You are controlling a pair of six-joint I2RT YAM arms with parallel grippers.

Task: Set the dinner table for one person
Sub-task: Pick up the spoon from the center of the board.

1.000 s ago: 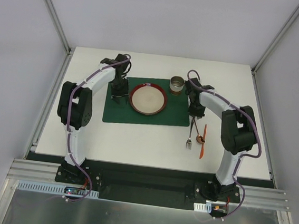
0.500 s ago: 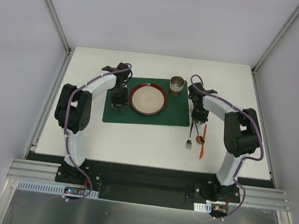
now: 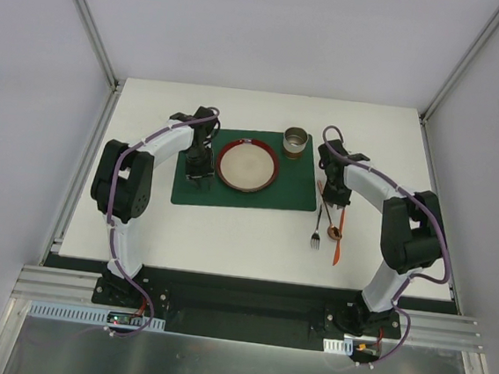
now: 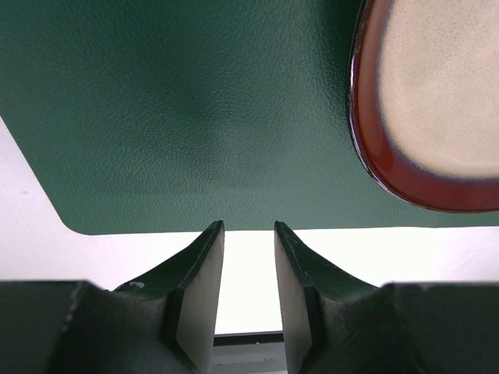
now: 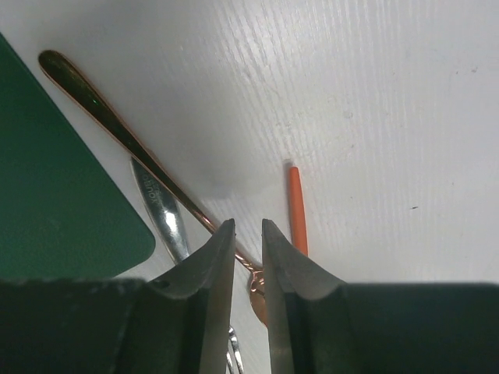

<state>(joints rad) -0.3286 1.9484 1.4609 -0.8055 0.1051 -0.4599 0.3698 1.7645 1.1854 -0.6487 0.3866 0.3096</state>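
The overhead view is bright, even and sharp, lit softly from above; the white table point(image 3: 227, 238) shows only faint, short shadows beside the arms. In the left wrist view the mat point(image 4: 156, 93) is crisp enough to show its grain, with a soft dark shadow at its middle; the plate point(image 4: 437, 101) rim bears a thin glint, the table strip below is blown out white, and the left claw point(image 4: 248, 234) looks dark and slightly soft. In the right wrist view a dim grey shadow lies by the gleaming spoon point(image 5: 109, 125), and the right claw point(image 5: 248, 230) is blurred
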